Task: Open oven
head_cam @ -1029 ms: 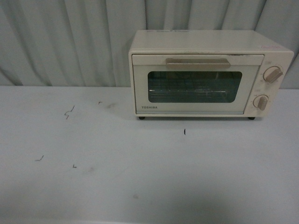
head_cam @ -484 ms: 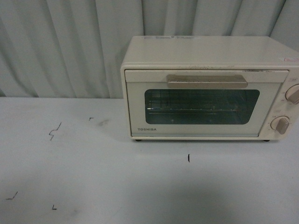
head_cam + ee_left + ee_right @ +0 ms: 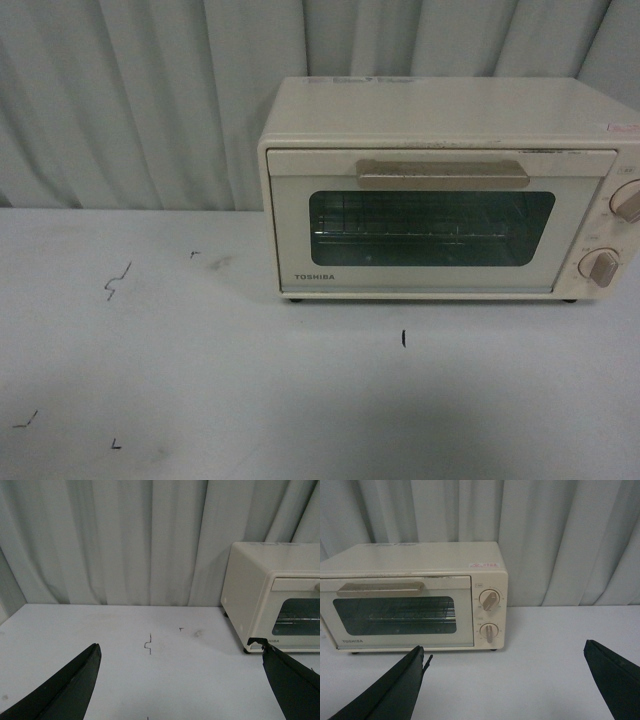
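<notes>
Well, my left gripper (image 3: 180,652) and right gripper (image 3: 504,649) both gape wide, holding nothing, well apart from the closed oven (image 3: 440,190) standing on the table (image 3: 200,380)

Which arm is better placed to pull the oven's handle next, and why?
Probably right: the right gripper, open, faces the oven door, handle in full view; the left gripper, also open, catches only the oven's side and door edge.
</notes>
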Tool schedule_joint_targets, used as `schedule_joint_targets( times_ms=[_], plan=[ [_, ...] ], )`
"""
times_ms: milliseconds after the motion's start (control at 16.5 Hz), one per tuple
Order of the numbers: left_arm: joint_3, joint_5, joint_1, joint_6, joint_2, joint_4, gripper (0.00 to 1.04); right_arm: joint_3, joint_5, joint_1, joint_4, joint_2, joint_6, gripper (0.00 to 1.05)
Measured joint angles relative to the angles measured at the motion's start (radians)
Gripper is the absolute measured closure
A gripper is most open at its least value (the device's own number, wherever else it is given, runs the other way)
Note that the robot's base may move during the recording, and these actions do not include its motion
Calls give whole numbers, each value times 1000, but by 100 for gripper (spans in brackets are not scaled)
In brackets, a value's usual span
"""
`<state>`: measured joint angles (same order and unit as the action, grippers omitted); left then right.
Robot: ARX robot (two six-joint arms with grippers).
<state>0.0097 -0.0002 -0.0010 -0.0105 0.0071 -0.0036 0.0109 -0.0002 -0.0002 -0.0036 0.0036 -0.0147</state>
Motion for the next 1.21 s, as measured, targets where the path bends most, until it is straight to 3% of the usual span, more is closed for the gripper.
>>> schedule_joint_targets(
  times_ms=[61, 121, 182, 303, 666, 969, 1211],
  plan=[
    [6, -4, -1, 5, 6, -34, 7, 0, 0, 0, 0, 0, 0, 6],
    [126, -71, -59, 25, 159, -306, 7, 0, 0, 0, 0, 0, 0, 6],
    [217, -81, -124, 17, 322, -413, 7, 0, -1, 0, 0, 0, 0, 6],
    [270, -51, -174, -66, 516, -319, 7, 0, 0, 0, 0, 0, 0, 6],
    [420, 95, -363, -515, 1276, 197, 7, 0, 0, 0, 0, 0, 0, 6],
    [540, 195, -465, -851, 1616, 354, 7, 0, 0, 0, 0, 0, 0, 6],
    [620, 196, -528, -1030, 1738, 398, 7, 0, 0, 0, 0, 0, 0, 6]
  ],
)
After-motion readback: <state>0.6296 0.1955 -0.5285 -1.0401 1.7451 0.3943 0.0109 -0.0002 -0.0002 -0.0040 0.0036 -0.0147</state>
